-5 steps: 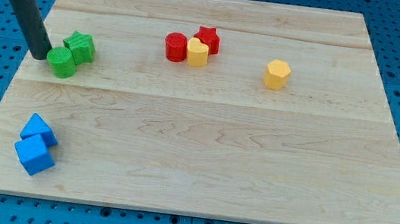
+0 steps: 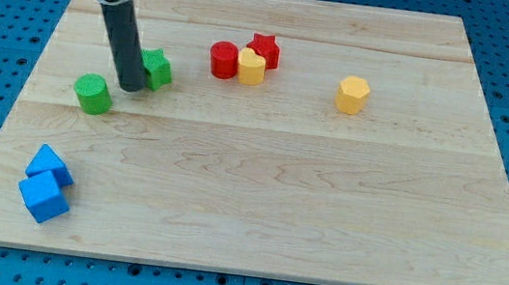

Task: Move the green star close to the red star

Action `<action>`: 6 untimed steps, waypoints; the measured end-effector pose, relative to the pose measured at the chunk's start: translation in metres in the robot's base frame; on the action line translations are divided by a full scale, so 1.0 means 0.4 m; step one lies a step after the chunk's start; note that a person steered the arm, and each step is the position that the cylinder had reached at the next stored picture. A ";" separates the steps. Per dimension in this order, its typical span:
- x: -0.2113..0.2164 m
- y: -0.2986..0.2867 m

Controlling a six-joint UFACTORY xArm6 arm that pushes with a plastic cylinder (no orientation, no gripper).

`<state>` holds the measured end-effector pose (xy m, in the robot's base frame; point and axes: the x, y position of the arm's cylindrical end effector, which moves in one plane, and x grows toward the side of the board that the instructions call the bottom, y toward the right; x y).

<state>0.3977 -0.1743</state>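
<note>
- My tip (image 2: 132, 88) presses the green star's (image 2: 156, 69) left side, upper left of the frame, placed to shove it rightward.
- The red star (image 2: 265, 49) waits upper centre; there is no pincer.

Clutter on wooden board (image 2: 257, 201)
Green cylinder (image 2: 93, 94) left; red cylinder (image 2: 223, 60) touching yellow block (image 2: 251, 66); yellow hexagon (image 2: 352, 94) right; two blue blocks (image 2: 46, 184) touching, bottom-left.

Between the green star (image 2: 156, 69) and the red star (image 2: 265, 49) stand the red cylinder (image 2: 223, 60) and yellow block (image 2: 251, 66), touching.
</note>
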 end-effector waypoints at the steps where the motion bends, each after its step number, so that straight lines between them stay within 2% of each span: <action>1: -0.007 -0.075; 2: -0.086 -0.011; 3: -0.099 0.101; 4: -0.058 0.177; 5: -0.055 0.173; 6: -0.005 0.174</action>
<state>0.3958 -0.1046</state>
